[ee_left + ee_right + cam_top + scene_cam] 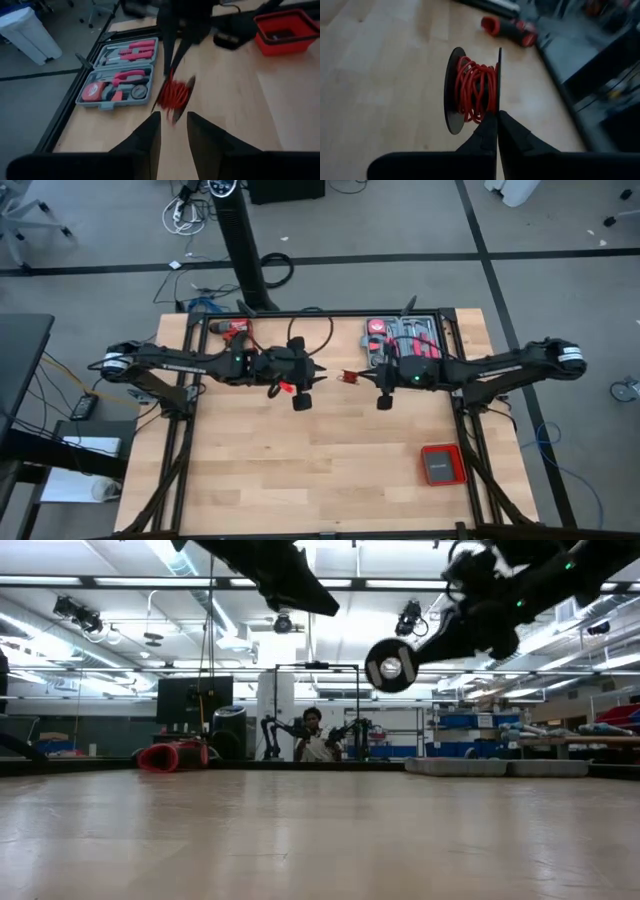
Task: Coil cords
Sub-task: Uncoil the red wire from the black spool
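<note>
A black spool (472, 90) wound with red cord is held in the air over the table's far middle. It also shows in the high view (350, 377) and in the low view (390, 665). My right gripper (497, 116) is shut on it, reaching in from the table's right. My left gripper (173, 131) is open and faces the spool (175, 92) from the table's left, a short way off and touching nothing. It also shows in the high view (318, 376). My right gripper pinches the rim of one spool flange (499, 106) between its two fingertips. The fingers come about level from the table's right. The spool is lifted clear of the table with its axis about level and its flanges upright.
An open grey tool case (405, 340) lies at the far right and a red tray (440, 465) at the near right. A red-and-black tool (232, 330) and a black cable loop (310, 330) lie at the far edge. The near half is bare wood but for the tray.
</note>
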Controlling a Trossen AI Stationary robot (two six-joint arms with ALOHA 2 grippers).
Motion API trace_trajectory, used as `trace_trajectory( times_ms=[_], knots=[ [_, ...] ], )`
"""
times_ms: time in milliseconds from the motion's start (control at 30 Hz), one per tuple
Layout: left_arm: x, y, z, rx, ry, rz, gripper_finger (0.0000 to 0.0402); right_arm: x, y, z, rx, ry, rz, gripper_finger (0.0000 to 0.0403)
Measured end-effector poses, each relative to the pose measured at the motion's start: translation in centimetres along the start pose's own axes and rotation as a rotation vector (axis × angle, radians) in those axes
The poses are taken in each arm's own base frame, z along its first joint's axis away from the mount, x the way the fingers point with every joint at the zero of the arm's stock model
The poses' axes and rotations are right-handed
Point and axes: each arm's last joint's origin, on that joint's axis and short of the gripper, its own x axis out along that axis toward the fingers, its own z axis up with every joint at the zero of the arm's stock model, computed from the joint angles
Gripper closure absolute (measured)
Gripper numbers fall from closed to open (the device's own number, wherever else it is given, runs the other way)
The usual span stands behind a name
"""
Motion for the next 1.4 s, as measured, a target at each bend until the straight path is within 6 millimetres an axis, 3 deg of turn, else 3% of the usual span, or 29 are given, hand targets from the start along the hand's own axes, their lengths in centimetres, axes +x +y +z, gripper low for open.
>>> trace_trajectory(
  times_ms=[200, 500, 1067, 1267, 1400],
  knots=[
    [-0.2, 0.1, 0.1, 0.006, -0.005, 0.002, 0.0302, -1.6, 0.4, 1.2, -0.293, -0.016, -0.148, 0.0403],
    [-0.2, 0.1, 0.2, 0.058, -0.014, 0.002, 0.0302, -2.4, 0.3, 3.3, -0.372, -0.145, -0.31, 0.0403],
    [-0.3, 0.2, 1.1, 0.19, -0.093, 0.114, 0.0301, -2.8, 0.7, 4.1, -0.323, -0.246, -0.272, 0.0403],
    [-0.6, -0.3, 1.9, 0.398, -0.119, 0.216, 0.0288, -3.0, 0.0, 4.5, -0.26, -0.245, -0.385, 0.0403],
    [-0.9, -0.4, 2.4, 0.551, -0.114, 0.307, 0.0279, -3.2, 0.0, 4.8, -0.245, -0.29, -0.368, 0.0403]
  ],
)
